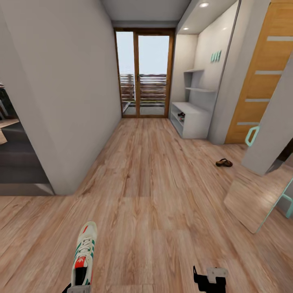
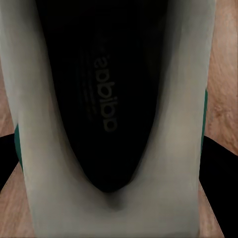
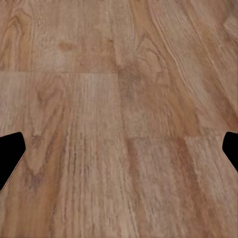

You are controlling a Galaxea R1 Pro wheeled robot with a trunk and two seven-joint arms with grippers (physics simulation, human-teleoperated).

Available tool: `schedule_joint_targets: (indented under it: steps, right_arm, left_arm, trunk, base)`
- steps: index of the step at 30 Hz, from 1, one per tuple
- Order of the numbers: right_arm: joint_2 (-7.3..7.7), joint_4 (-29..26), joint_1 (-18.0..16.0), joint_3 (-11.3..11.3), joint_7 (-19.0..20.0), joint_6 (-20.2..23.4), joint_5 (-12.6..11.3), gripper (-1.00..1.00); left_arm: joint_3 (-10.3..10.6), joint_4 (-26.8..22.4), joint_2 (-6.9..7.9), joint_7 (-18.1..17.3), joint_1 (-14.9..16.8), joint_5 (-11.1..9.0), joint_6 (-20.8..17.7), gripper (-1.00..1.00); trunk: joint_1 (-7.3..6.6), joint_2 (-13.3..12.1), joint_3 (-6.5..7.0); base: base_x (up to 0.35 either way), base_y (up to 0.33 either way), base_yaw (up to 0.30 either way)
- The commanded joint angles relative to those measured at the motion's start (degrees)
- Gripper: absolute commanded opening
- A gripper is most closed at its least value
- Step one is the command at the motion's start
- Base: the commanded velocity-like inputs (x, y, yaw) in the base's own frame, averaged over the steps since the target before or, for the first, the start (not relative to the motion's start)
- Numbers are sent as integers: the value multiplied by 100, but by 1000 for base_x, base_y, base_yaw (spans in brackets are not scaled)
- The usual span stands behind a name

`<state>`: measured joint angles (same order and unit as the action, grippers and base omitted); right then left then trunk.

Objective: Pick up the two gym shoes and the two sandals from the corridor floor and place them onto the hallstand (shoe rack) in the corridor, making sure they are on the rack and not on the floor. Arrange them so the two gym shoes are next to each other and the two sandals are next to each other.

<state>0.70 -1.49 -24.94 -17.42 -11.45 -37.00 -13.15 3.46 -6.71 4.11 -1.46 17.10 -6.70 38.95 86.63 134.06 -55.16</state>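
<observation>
While the left gripper (image 1: 77, 288) is closed on a gym shoe (image 1: 84, 254) at the near left and the right gripper (image 1: 209, 280) hangs open and empty, the shoe may slip on the way to the far rack (image 1: 191, 118), because only its heel is held.

Head: high, faces down the corridor floor (image 1: 154, 183) toward the far hallstand (image 1: 191, 118).
Left wrist: pressed close into a gym shoe (image 2: 114, 99).
Right wrist: low, faces the floor, shared with head.
</observation>
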Motion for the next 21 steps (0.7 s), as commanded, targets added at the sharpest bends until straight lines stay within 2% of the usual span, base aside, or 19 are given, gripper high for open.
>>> schedule_joint_targets:
  steps: [1,21]
  right_arm:
    - [0,0,-2,-49,-24,-9,-35,100]
    - [1,0,-2,-48,-41,-9,-42,100]
  left_arm:
    - [35,3,2,-17,3,-59,16,-100]
    - [33,3,2,-20,3,-59,16,-100]
  trunk:
    - [2,2,-5]
    - [2,2,-5]
  base:
    - [336,0,0]
    - [336,0,0]
